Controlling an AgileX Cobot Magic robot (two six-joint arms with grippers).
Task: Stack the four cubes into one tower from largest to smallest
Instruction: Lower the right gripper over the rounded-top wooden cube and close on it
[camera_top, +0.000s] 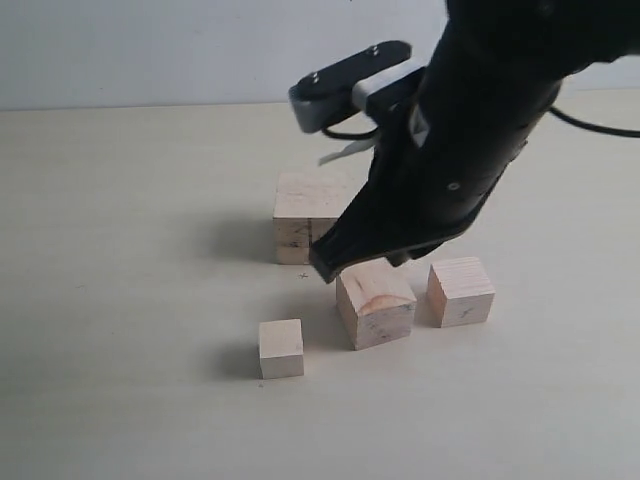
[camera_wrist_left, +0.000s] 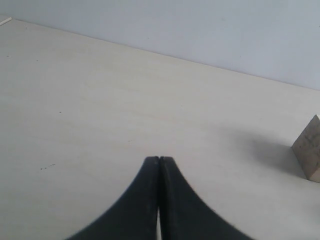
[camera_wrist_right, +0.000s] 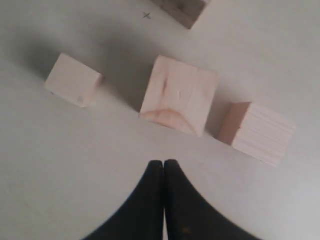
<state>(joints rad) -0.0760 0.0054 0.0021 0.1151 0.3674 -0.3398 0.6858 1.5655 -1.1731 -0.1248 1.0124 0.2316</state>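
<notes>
Item 1. The smallest cube (camera_top: 281, 349) is nearest in the exterior view. It stands alone on the table (camera_top: 120, 200), with nothing on top of it. In the right wrist view (camera_wrist_right: 73, 80) it sits apart from its neighbour.

Item 2. The second cube (camera_top: 376, 303) has a reddish grain patch on its face and stands just behind and to the right of item 1. The right wrist view shows its whole top (camera_wrist_right: 178, 95), while the exterior view hides the far edge behind the arm.

Item 3. The third cube (camera_top: 461, 291) stands just beside item 2 on the right, apart from it. We see the gap between them best in the right wrist view (camera_wrist_right: 257, 125).

Item 4. The right gripper (camera_top: 325, 266) hangs high above the table, by the near edge of item 2. It does not touch that cube. Its wrist view (camera_wrist_right: 163, 162) shows the jaws pressed together with nothing between them.

Item 5. A small cross mark (camera_wrist_right: 146, 15) is on the table between items 2 and 6.

Item 6. The largest cube (camera_top: 305, 220) is farthest and is partly hidden behind the arm. Only a corner of it (camera_wrist_right: 182, 7) enters the right wrist view.

Item 7. The left gripper (camera_wrist_left: 159, 160) shows only in its own wrist view. Its jaws are clenched on nothing over bare table. A pale cube (camera_wrist_left: 310, 150) shows at the frame edge, and we cannot tell which one it is.

All four cubes rest on the table, none stacked.
</notes>
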